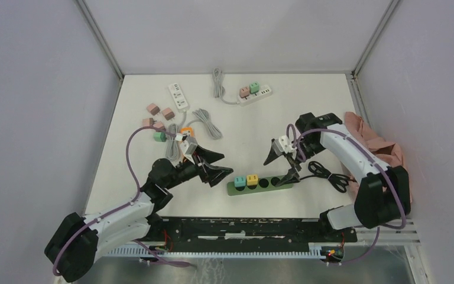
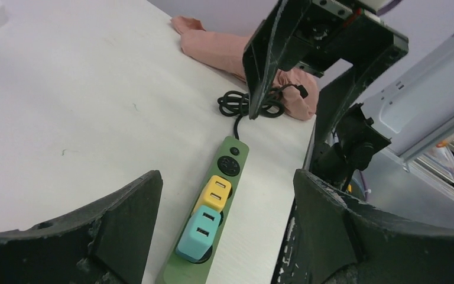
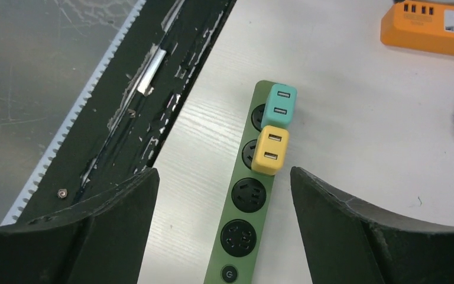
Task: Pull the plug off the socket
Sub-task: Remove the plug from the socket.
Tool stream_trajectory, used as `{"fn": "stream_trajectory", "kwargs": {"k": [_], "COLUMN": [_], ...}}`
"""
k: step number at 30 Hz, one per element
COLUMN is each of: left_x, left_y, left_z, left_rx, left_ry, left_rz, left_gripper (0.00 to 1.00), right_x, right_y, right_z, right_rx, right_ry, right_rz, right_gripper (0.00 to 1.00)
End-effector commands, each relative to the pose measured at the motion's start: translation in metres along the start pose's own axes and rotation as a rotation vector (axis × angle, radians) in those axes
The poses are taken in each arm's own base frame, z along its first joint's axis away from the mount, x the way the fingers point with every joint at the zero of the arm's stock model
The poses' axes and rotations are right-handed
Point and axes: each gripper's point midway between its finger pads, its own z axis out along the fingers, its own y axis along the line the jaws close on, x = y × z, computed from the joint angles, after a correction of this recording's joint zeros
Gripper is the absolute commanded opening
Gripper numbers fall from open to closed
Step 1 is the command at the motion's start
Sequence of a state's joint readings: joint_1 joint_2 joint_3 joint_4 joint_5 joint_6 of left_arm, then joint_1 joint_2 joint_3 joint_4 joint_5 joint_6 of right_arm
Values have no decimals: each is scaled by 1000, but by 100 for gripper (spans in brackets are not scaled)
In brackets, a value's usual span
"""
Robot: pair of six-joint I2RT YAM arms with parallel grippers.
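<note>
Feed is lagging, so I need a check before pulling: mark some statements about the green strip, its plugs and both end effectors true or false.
1. The teal plug and yellow plug both sit in the green power strip. True.
2. The left end effector is shut on the teal plug. False: it is open, holding nothing.
3. The right end effector is open. True.
4. The pink cloth covers the strip. False: it lies at the table's right edge, apart.

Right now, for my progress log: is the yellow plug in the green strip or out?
In: the yellow plug sits seated on the green strip, beside the teal plug.
</note>
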State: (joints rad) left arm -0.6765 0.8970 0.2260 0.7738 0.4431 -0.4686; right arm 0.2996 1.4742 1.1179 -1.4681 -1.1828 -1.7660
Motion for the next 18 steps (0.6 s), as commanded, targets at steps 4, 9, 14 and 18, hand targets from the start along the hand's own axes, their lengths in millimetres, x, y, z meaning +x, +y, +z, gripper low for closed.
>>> {"fn": "stream_trajectory", "kwargs": {"k": [4, 9, 14, 18], "left_x": [-26, -15, -6, 8], "left_y": [4, 13, 9, 0], "left_z": [-10, -14, -12, -12], "left_rx": [-46, -87, -43, 42], "left_ry": [-138, -123, -90, -51], "left_rz": [142, 117, 142, 196], "left_gripper": [88, 94, 100, 97], "right_x": [10, 14, 18, 23], "right_y": [-36, -37, -39, -41], "right_z": [4, 17, 29, 32], "right_rx": [227, 220, 210, 216], "right_ry": [173, 179, 210, 227], "right_rz": [-16, 10, 17, 18], "right_gripper": [88, 87, 87, 87]}}
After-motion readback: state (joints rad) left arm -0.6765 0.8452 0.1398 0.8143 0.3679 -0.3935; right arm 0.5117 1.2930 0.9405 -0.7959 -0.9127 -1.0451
